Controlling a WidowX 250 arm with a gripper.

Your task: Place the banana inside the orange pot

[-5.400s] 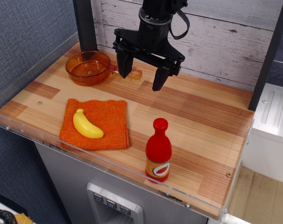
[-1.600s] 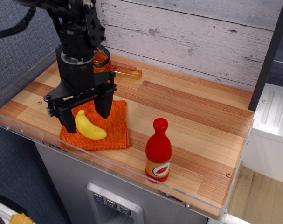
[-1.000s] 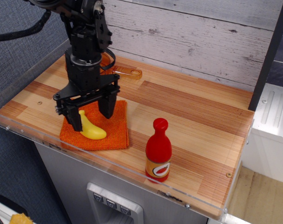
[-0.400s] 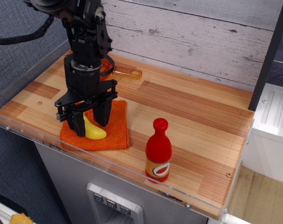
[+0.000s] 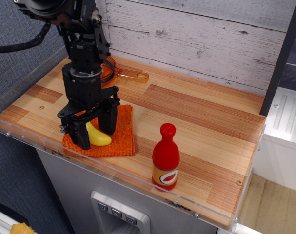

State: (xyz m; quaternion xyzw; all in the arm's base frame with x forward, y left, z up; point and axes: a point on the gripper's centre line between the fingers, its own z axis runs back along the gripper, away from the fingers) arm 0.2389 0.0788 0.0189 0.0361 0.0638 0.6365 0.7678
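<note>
Striped wooden tabletop [image 5: 196, 117] against a whitewashed plank wall [image 5: 211, 39]. Black robot arm's gripper [image 5: 95, 132] is down over the square orange woven cloth [image 5: 121, 134] at the front left, jaws spread either side of the small yellow plastic banana [image 5: 98, 137] lying there; contact cannot be told. Shallow translucent orange pot [image 5: 108, 72] sits at the back left (mostly hidden by the arm), its long handle pointing right. Red plastic bottle [image 5: 166, 157] stands upright near the front edge, well apart from the cloth.

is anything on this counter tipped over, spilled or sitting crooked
Nothing stands out. The red bottle stands upright, the orange cloth lies flat, and the banana rests on it between the gripper's fingers.
</note>
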